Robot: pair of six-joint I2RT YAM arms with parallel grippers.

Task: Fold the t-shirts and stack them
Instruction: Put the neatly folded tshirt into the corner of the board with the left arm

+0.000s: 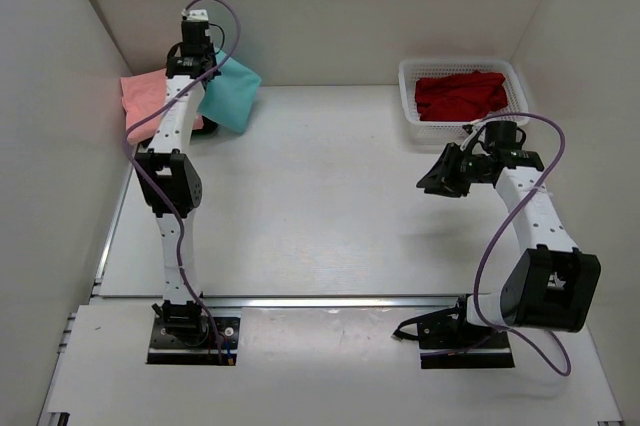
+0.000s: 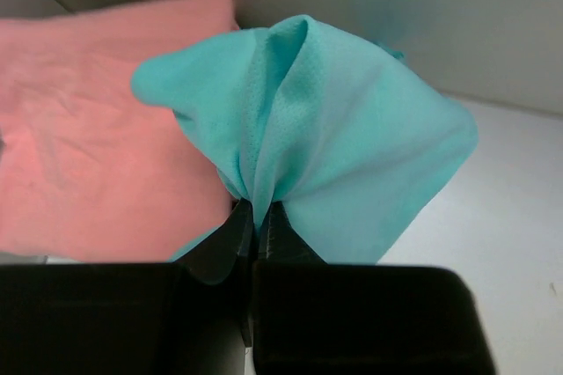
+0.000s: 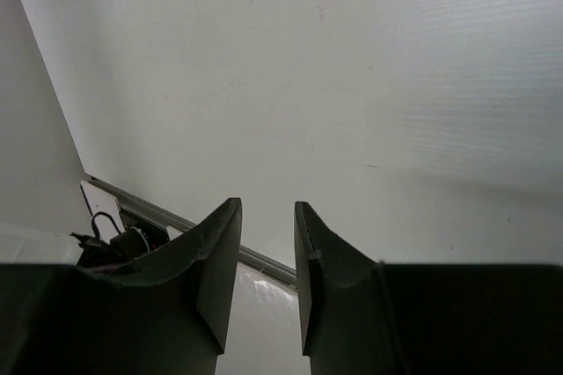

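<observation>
Right gripper [image 3: 266, 208] first, as nearest: parted a little, nothing between the jaws, hovering over the bare white table [image 3: 396, 84] at mid-depth on the right.

Farther off, at the far left: left gripper [image 2: 255, 215] pinched shut on a gathered bunch of the teal, fine-knit short-sleeved t-shirt [image 2: 352, 128], with cloth fanning out from the pinch in loose folds. Beside and partly behind that, lying flat in the far-left corner: the salmon pink soft cloth t-shirt [image 2: 88, 128]. Cannot tell whether the teal cloth hangs clear of the pink or drags on it.

At the far right: white plastic mesh basket [image 1: 408, 96], with the crumpled red cloth t-shirt [image 1: 460, 94] inside.

Likely to handle as light and limp: no stiffness to hold a shape, so sags and bunches from a single pinch, as seen here. Better taken at two spread points, such as the shoulders or the hem corners, to open flat for folding; wads up under a mid-cloth grab. Little risk of slipping from shut jaws, more of snagging the pink one alongside. Nothing fragile. For the red one, probably best to pinch the topmost ridge and lift straight up out of the basket.
</observation>
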